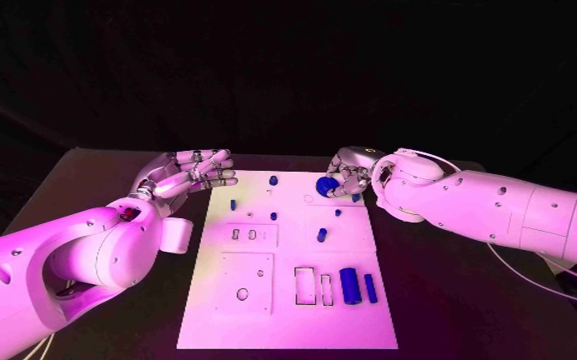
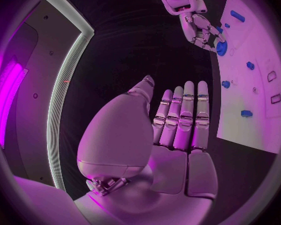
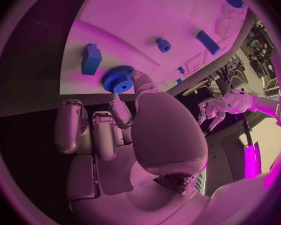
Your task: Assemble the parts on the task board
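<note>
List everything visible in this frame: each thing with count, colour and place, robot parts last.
table: one, black, under everything.
task board: one, white, middle of the table.
gear: one, blue, toothed, at the board's far right edge, between the fingers of the right robot hand, not yet gripped.
bars: two, blue, lying side by side at the board's near right.
small parts: several, blue, scattered over the board's far half; exact count unclear.
left robot hand: one, silver, open, above the table left of the board.
right robot hand: one, silver, reaching to grip the gear.

The white task board (image 1: 288, 293) lies flat mid-desk. Small blue pegs (image 1: 273, 180) stand toward twelve o'clock, two blue bars (image 1: 350, 286) lie at five o'clock, and a blue gear (image 1: 326, 185) sits at one o'clock.
</note>
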Available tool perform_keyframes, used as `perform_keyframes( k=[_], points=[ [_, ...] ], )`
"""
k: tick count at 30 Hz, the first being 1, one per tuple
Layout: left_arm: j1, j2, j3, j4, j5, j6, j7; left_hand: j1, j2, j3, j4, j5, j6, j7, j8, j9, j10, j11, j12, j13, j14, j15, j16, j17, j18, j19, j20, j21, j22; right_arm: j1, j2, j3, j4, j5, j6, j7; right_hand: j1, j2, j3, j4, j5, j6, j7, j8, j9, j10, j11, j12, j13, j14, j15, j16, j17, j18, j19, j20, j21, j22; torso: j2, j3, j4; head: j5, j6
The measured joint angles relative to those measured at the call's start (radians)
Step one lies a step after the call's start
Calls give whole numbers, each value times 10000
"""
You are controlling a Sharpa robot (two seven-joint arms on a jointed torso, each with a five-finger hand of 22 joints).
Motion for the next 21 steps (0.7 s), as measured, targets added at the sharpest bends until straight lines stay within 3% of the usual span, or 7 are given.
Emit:
perform_keyframes(
  k=[8, 21],
  points=[
    [0, 0, 0, -4, 0, -1, 0, 0, 0, 0, 0, 0, 0, 0, 0, 0, 0, 0, -52, 0, 0, 0, 0, 4, -1, 0, 0, 0, 0, 3, 92, 21, -174, 126, 56, 41, 134, 134, 29, 136, 82, 5, -5, 161, 55, 486, -23, 649, 755, 0, 0, 71, -1, 1, 36, -37, 61, 91, 0, 1, 0, 5, -22],
    [0, -8, 0, -2, 0, 0, -1, 51, 52, 0, 0, 0, 0, 0, -38, 0, 0, 0, -70, 0, 0, 0, 0, 7, -2, 0, 0, 0, 0, 12, 124, 47, -279, 280, 143, 148, 303, 413, 186, 198, 176, 584, -208, 531, 176, 1019, -164, 1279, 1350, 0, -1, 138, -2, -3, 222, -102, 184, 280, 1, -3, 2, 36, -29]
  ],
)
